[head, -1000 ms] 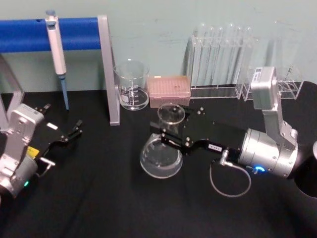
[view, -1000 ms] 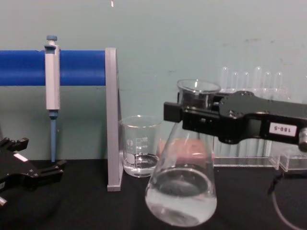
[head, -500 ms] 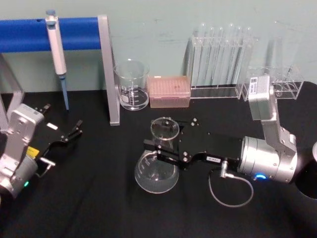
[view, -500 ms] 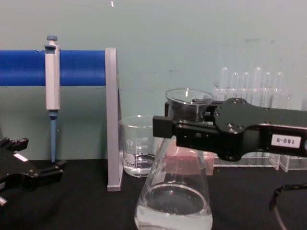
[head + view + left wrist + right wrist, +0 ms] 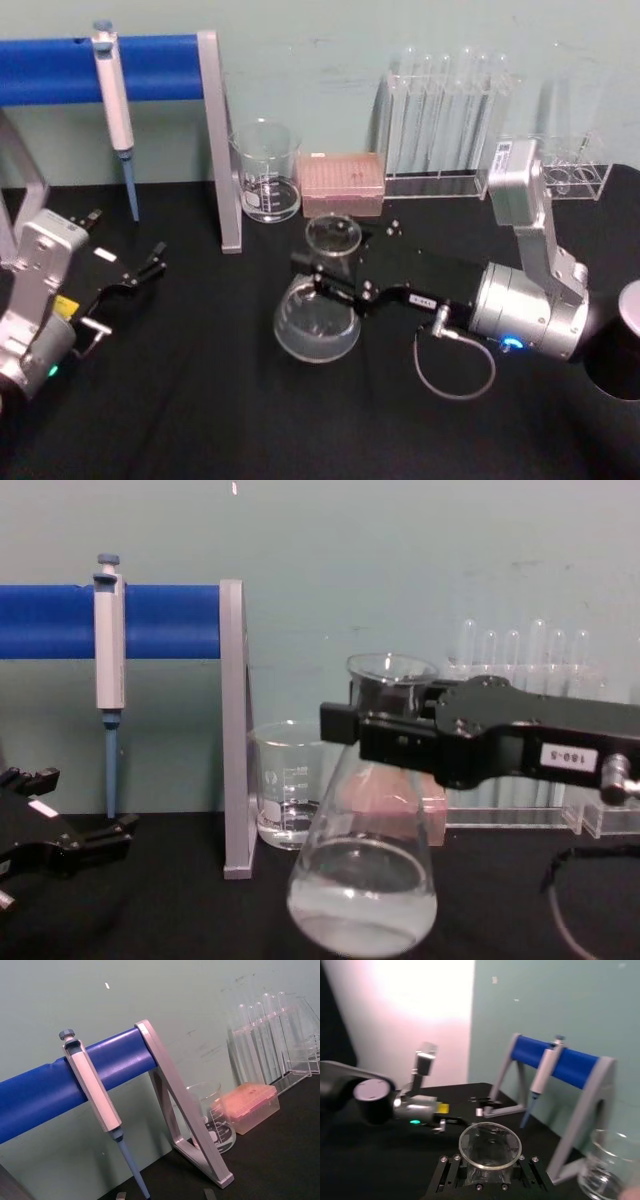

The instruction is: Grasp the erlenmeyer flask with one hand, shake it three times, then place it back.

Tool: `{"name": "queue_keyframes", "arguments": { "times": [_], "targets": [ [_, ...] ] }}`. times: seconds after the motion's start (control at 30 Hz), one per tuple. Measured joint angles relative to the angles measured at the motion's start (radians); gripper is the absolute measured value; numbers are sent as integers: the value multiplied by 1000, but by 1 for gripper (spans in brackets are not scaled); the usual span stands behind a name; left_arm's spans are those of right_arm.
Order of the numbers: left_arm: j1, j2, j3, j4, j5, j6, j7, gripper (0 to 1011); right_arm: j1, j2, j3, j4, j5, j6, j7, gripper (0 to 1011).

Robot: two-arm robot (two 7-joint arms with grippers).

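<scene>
The erlenmeyer flask [image 5: 318,322] is clear glass with a little clear liquid in its wide base. It hangs slightly tilted above the black table, just right of the stand's grey leg. My right gripper [image 5: 328,272] reaches in from the right and is shut on its neck, just under the flared lip. In the chest view the flask [image 5: 362,880] hangs in the middle, with the right gripper [image 5: 385,732] across its neck. In the right wrist view the flask [image 5: 490,1145] shows its open mouth. My left gripper [image 5: 135,272] rests open at the far left, apart from the flask.
A glass beaker [image 5: 266,172] and a pink tip box [image 5: 342,184] stand behind the flask. A pipette [image 5: 113,90] hangs on the blue bar stand [image 5: 215,140] at the left. Test tube racks [image 5: 445,125] line the back right. A dark cylinder [image 5: 628,320] sits at the right edge.
The right gripper swung the flask down and to the left, then back up and a little away from me. The liquid has sloshed. The left arm has not moved.
</scene>
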Motion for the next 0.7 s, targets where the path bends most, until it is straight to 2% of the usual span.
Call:
{"name": "queue_keyframes", "arguments": {
  "times": [0.23, 0.43, 0.47, 0.7],
  "targets": [
    [0, 0, 0, 0, 0, 0, 0, 1001, -7, -38, 32, 19, -29, 11, -106, 448],
    [0, 0, 0, 0, 0, 0, 0, 1001, -22, -87, 81, 35, -65, 31, -231, 448],
    [0, 0, 0, 0, 0, 0, 0, 1001, -22, -87, 81, 35, -65, 31, -231, 448],
    [0, 0, 0, 0, 0, 0, 0, 1001, -40, -135, 127, 41, -107, 57, -354, 448]
  ]
}}
